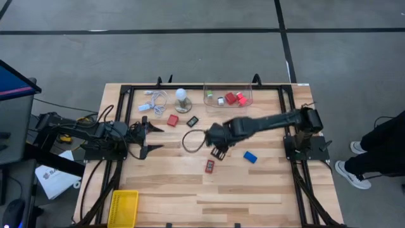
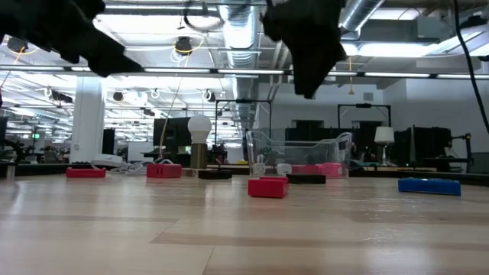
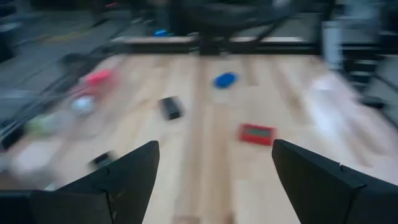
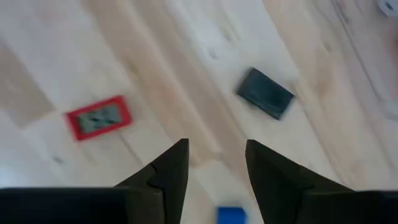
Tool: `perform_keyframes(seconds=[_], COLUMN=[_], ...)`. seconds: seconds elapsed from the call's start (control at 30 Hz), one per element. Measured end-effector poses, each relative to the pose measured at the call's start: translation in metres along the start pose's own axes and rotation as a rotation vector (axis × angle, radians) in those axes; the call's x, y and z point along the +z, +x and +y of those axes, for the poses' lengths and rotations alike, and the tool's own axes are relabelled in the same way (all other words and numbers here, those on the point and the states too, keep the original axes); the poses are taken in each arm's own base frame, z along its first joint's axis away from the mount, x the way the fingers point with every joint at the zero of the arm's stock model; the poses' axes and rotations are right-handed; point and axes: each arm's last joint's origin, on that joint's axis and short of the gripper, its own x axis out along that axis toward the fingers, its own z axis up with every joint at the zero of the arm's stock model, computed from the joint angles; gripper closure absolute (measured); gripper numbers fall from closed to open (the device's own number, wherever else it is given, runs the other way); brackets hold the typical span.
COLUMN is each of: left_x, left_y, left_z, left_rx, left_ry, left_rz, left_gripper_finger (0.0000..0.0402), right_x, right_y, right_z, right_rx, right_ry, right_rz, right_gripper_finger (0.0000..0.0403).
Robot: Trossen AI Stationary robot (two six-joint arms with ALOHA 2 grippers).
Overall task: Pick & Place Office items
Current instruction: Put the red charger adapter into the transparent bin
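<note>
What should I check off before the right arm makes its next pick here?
1. Right pincer empty, fingers apart: ok.
2. Right pincer above the table, clear of the blocks: ok.
3. Loose red timer near it, lying flat and unobstructed: ok.
4. Blue block also free on the table: ok.
5. Clear bin has room, a few blocks inside: ok.
6. Left pincer open, off at the left side: ok.
7. Which item is targeted: cannot tell.
</note>
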Motion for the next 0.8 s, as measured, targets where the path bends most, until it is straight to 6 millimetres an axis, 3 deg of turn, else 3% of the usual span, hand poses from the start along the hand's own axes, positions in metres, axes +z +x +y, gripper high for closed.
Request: perform_keyframes(seconds=[0.13,0.37,0.63,0.8], left_x=[-0.006,-0.012,-0.004,0.003], left_y=[0.003,0.025,0.077,0.112], left_z=[0.004,0.009,0.028,0.060], left_rx=[0.164,0.357,0.553,0.656], left_ry=[-0.056,-0.139,-0.208,-0.246], left_rz=[0.053,0.121,0.258,0.401], left_gripper_finger=[0.0092,0.0091,0.0069,0.0042], right_x=[-0.017,-0.044,-0.069,-0.078], right_y=[-0.008,-0.019,-0.029,-0.033], right_z=[0.028,0.056,0.079,0.085], right_rx=[0.024,0.011,-0.003,-0.010], right_ry=[-0.031,-0.041,-0.074,-0.073], right_rz=[-0.071,-0.144,-0.238,-0.269], right_gripper_finger=[0.0241,0.0220,0.0209,0.0208])
